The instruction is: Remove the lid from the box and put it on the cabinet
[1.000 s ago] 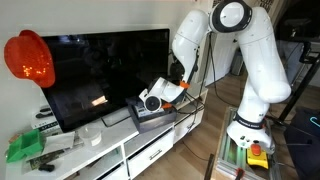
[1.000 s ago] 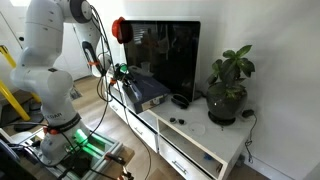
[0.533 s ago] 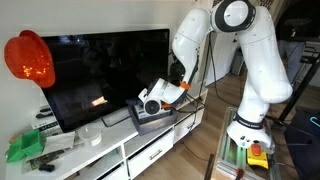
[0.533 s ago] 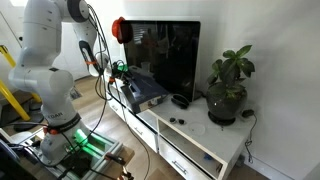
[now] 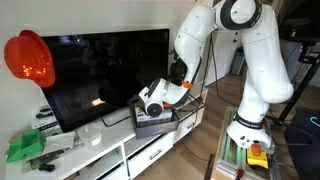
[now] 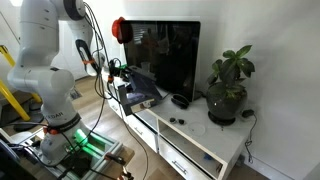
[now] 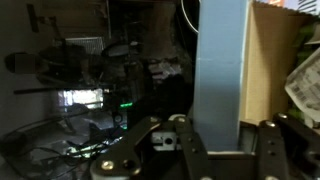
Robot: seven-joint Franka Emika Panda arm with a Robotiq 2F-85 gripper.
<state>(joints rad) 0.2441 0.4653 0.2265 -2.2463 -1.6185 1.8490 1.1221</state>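
Observation:
The dark grey box (image 5: pixel 158 124) sits at the robot-side end of the long white cabinet (image 5: pixel 105 150), in front of the TV; it also shows in an exterior view (image 6: pixel 143 100). The lid (image 6: pixel 138 84) is tilted, with its edge nearest the arm raised off the box. My gripper (image 5: pixel 150 101) is shut on that raised edge, also seen in an exterior view (image 6: pixel 119 73). In the wrist view the lid (image 7: pixel 220 70) runs as a grey-blue panel up from between my fingers (image 7: pixel 228 150), with tan box interior (image 7: pixel 266 60) beside it.
A large black TV (image 5: pixel 100 75) stands right behind the box. An orange hat (image 5: pixel 28 58), a green container (image 5: pixel 25 147) and a small bowl (image 5: pixel 90 133) are at the far end. A potted plant (image 6: pixel 228 85) and small dark items (image 6: pixel 180 100) sit on the cabinet top (image 6: pixel 205 138).
The gripper has risen slightly with the lid's edge, tilting the lid further off the box. The box has slid a little toward the cabinet's front edge.

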